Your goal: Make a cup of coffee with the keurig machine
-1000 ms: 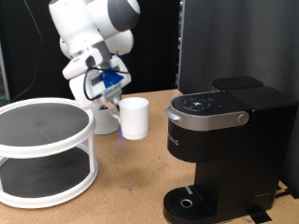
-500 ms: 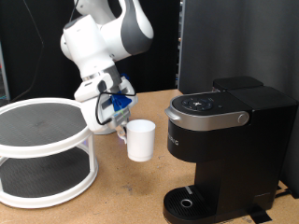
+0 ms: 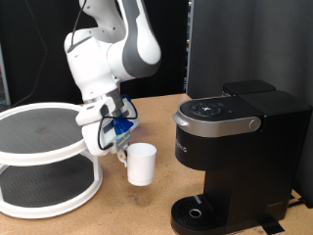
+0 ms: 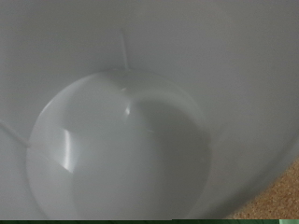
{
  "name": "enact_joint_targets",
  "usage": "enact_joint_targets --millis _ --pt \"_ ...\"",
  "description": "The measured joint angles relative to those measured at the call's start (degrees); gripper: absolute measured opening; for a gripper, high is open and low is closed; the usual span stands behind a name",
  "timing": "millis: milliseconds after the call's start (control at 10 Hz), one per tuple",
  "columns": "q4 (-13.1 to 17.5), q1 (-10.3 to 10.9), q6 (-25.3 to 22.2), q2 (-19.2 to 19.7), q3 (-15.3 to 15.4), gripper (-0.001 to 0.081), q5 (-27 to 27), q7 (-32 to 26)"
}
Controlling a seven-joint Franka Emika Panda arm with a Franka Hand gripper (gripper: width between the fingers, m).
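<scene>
The cup (image 3: 142, 164), a plain white ceramic mug, hangs tilted in the exterior view from the gripper (image 3: 121, 145), whose fingers pinch its handle, left of the boxy matte-black keurig machine (image 3: 235, 147); no writing is legible. The wrist view shows mostly the cup's (image 4: 121, 140) glossy, empty interior.

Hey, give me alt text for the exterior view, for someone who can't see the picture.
A white robot arm's gripper holds a white cup by its handle side, just above a wooden table. The black keurig machine stands at the exterior view's right with its lid shut, and a white two-tier round rack sits at the left.
</scene>
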Motion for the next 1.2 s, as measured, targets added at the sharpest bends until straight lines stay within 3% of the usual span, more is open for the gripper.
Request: enact_joint_targets --millis 200,400,900,1200 --pt "1.13 0.61 0.16 3.29 -0.24 0.0070 9.81 -9.44" --pt "1.95 0.65 0.15 5.42 -0.20 0.0070 16.09 -15.44" --pt "3.34 0.66 0.11 8.35 1.06 0.0070 24.58 -21.59" --pt "4.04 0.69 -0.21 8.62 2.35 0.0070 26.32 -22.07"
